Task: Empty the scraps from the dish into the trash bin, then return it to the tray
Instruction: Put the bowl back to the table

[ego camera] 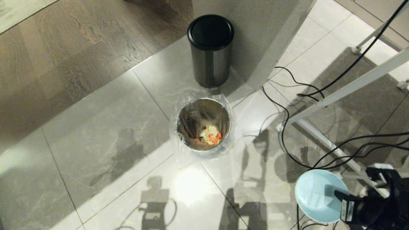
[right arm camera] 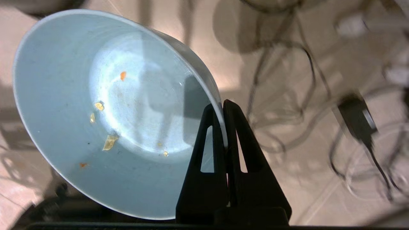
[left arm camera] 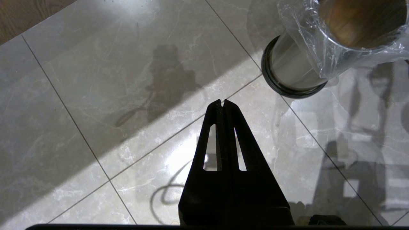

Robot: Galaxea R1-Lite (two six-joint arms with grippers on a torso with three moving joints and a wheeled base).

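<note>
On glossy marble-look floor tiles (ego camera: 105, 127), the shiny steel trash bin (ego camera: 204, 127), lined with crinkled clear plastic, contains the scraps (ego camera: 210, 135). The right gripper (right arm camera: 222, 107) pinches the tilted, smooth light-blue dish (right arm camera: 105, 111) by its rim; left gripper (left arm camera: 222, 103) closed, empty

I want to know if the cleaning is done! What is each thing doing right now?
dish: held by its rim, nearly empty, a few crumbs stuck inside.
scraps: lying in the trash bin.
trash bin: upright, open, bag-lined.
dark bin: upright, lid on.
right end effector: shut on the dish.
left end effector: shut, empty, above the floor.
</note>
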